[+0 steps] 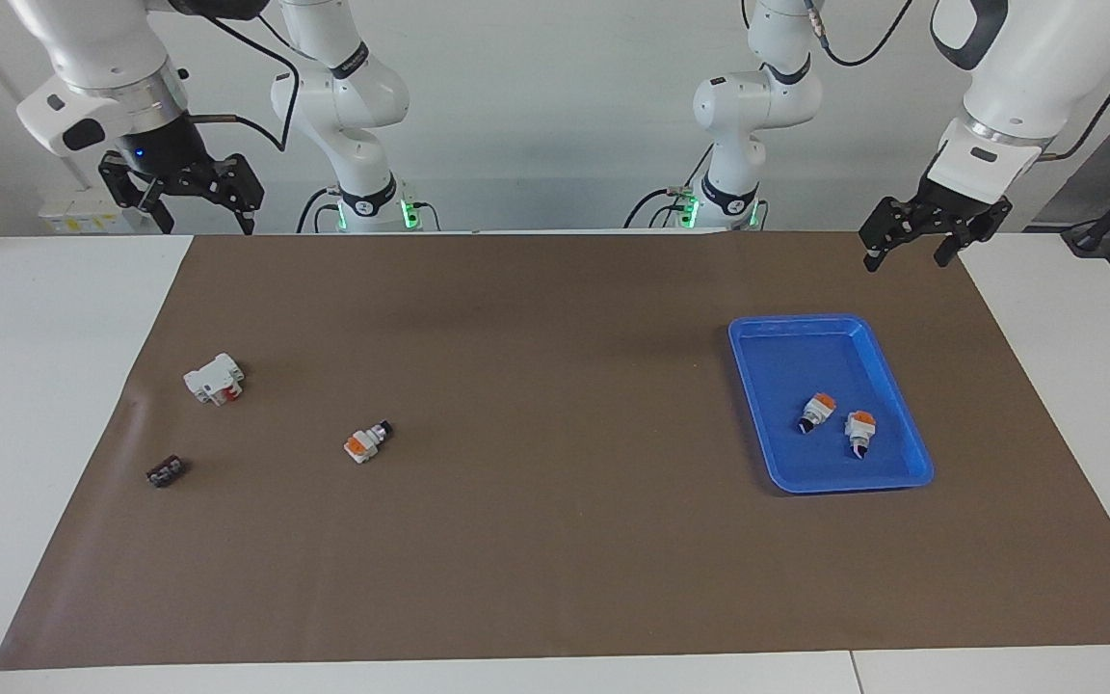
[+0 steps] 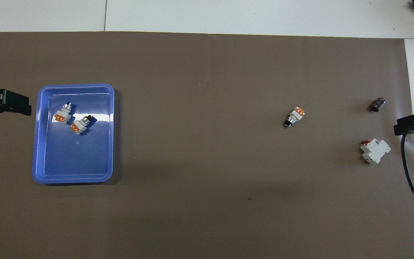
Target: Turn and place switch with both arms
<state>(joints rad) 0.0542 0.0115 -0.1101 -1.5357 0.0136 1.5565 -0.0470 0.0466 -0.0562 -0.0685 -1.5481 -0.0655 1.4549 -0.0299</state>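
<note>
The right gripper (image 1: 181, 198) is seen at the upper left of the facing view, raised above the table's edge with its fingers spread wide and nothing held between them. The left gripper (image 1: 919, 236) is seen at the upper right of that view, likewise raised, spread wide and empty, just above the upper corner of the blue tray (image 1: 911, 424). Nothing is touched by either gripper, and both arms appear to be waiting.

The switch (image 1: 367, 442) is found lying on its side on the brown mat (image 1: 555, 559), left of centre in the facing view, its black knob end pointed toward the upper right and an orange face shown upward. A white block with a red part (image 1: 215, 379) is seen up and to the left of it, and a small dark part (image 1: 166, 472) lower left. Two like switches (image 1: 836, 421) are lying in the tray, close together.

Several failures can be expected from here. The switch, small and round-bodied, could be rolled or pushed aside if the fingers are brought down off-centre. During a handover between the arms it could be dropped if one grip is released before the other is secure. A wrong piece might also be taken, since the tray's switches look alike.
</note>
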